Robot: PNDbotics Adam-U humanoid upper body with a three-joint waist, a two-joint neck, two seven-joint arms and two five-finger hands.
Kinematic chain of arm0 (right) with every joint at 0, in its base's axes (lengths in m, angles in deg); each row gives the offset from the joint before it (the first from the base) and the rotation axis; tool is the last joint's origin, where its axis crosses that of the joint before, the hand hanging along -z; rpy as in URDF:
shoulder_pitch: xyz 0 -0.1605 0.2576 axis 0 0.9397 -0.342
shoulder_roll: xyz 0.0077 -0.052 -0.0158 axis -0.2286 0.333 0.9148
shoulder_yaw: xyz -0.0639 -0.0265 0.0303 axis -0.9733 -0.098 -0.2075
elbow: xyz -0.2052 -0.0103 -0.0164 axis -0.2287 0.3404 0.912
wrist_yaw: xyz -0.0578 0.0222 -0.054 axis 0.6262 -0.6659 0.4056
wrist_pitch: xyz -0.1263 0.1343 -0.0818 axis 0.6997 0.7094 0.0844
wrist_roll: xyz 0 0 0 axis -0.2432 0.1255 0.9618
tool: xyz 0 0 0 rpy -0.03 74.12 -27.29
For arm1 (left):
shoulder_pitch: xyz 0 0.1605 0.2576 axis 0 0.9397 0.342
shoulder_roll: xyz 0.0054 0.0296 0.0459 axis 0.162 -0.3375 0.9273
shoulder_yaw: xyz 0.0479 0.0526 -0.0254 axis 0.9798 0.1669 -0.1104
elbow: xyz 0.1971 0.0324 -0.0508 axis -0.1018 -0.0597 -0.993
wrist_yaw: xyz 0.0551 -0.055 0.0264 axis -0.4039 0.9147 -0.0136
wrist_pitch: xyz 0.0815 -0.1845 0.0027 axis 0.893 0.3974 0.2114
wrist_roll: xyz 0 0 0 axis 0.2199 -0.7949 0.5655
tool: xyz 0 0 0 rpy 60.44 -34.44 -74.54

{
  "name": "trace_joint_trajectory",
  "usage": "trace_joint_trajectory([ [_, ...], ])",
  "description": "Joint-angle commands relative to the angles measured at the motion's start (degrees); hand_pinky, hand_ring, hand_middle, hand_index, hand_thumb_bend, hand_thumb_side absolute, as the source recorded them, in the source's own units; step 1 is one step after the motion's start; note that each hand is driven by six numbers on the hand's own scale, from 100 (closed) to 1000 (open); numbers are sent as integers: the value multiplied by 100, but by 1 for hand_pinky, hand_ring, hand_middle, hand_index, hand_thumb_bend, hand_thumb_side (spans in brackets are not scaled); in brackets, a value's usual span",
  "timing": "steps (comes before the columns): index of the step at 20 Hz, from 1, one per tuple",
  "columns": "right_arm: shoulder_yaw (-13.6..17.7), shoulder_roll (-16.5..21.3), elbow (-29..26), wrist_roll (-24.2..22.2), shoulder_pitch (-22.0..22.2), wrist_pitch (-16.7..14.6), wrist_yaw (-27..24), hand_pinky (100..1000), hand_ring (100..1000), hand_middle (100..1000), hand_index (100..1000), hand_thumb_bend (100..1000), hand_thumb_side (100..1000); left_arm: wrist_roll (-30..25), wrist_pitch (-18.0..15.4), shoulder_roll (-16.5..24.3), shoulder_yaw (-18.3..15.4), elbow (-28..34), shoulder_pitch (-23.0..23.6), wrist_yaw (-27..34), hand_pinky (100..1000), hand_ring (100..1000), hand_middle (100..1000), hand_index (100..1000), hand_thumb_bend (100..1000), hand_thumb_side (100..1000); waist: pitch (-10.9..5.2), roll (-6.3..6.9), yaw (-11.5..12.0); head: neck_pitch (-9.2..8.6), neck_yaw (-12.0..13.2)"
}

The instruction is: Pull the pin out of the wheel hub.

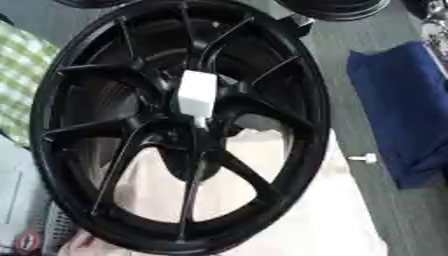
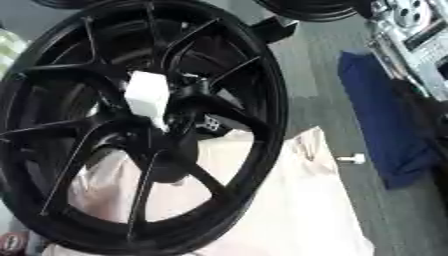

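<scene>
Neither hand shows in either view; a white pin (image 1: 196, 96) sits at the black wheel hub's (image 1: 214, 102) centre.

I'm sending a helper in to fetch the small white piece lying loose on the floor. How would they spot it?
Start at the big black wheel filling the view, then look right to the blue cloth on the grey floor. The white piece lies between them, by the cloth's lower left edge. It is far smaller than the white block at the wheel's centre.

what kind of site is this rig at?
Probably a wheel or auto workshop: a black alloy wheel with a white pin at its hub fills the view, more dark rims lie behind, and a blue cloth sits on grey flooring.
</scene>
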Motion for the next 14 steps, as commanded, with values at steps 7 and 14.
trace_joint_trajectory([
  [7, -15, 233, -29, -34, -58, 30, 39, 916, 683, 570, 707, 100, 727, -2326, 115, 514, 545, 90, -1593, -587, 769, 792, 663, 804, 531, 697, -170, 137, 4, 0, 28],
  [14, -48, 249, -14, -74, -70, 40, 37, 916, 684, 571, 708, 100, 725, -3366, 693, -9, 1106, 90, -2624, -730, 776, 794, 677, 810, 541, 689, -213, 161, -6, -15, 142],
])
